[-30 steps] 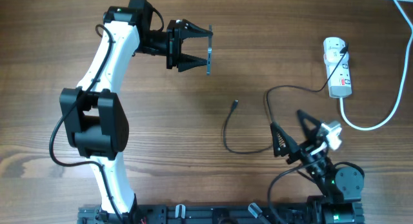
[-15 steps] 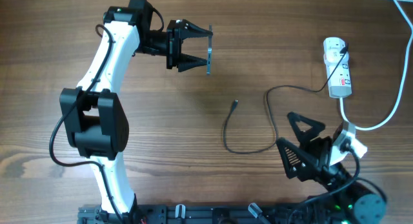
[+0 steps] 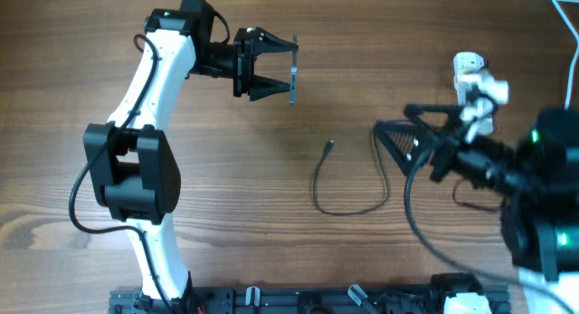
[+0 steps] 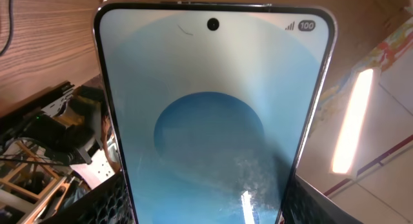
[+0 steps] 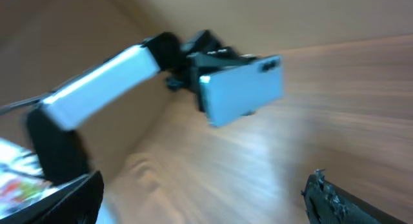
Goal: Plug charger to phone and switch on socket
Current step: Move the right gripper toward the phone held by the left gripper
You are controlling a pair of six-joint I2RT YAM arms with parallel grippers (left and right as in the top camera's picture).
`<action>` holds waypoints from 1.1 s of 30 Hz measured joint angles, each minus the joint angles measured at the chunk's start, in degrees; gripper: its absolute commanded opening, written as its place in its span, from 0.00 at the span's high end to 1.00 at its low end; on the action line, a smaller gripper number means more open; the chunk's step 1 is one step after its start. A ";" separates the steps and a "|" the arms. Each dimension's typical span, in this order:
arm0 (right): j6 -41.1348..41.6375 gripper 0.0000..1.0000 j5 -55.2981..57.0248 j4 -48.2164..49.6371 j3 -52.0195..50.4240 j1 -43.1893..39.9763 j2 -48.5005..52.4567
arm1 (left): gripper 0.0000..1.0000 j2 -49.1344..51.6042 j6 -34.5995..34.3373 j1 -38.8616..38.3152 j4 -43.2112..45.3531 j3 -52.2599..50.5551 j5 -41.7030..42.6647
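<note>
My left gripper [image 3: 277, 68] is shut on the phone [image 3: 294, 86] and holds it on edge above the table at the far middle. In the left wrist view the phone's lit blue screen [image 4: 213, 114] fills the frame between the fingers [image 4: 213, 214]. The charger's thin black cable [image 3: 348, 210] loops on the table, with its tip [image 3: 330, 146] free at mid table. My right gripper [image 3: 391, 118] is open and empty, raised high above the cable. The socket [image 3: 466, 64] is mostly hidden behind the right arm. The blurred right wrist view shows the phone [image 5: 242, 88] ahead of the open fingers [image 5: 206, 204].
A thick white cord [image 3: 570, 33] runs along the right edge of the wooden table [image 3: 226, 169]. The left arm [image 3: 136, 169] stretches up the left side. The right arm's body [image 3: 543, 196] fills the right side of the overhead view.
The right arm has risen from the near edge and swung toward the far right, now covering most of the socket. The left arm and the phone have not moved.
</note>
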 measured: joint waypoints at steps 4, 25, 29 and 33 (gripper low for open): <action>4.57 0.13 -8.39 6.82 0.48 0.39 5.73 | 0.36 0.00 0.00 0.00 -0.02 0.00 0.00; -0.39 0.08 40.65 -30.27 32.28 32.57 28.83 | 0.36 0.00 0.00 0.00 -0.02 0.00 0.02; -0.22 0.07 52.39 -32.48 38.56 39.87 35.95 | 0.36 0.00 0.00 0.00 0.00 0.00 0.00; 0.87 0.10 61.18 -32.11 39.91 44.54 39.26 | 0.36 0.00 0.00 0.00 -0.02 0.00 0.00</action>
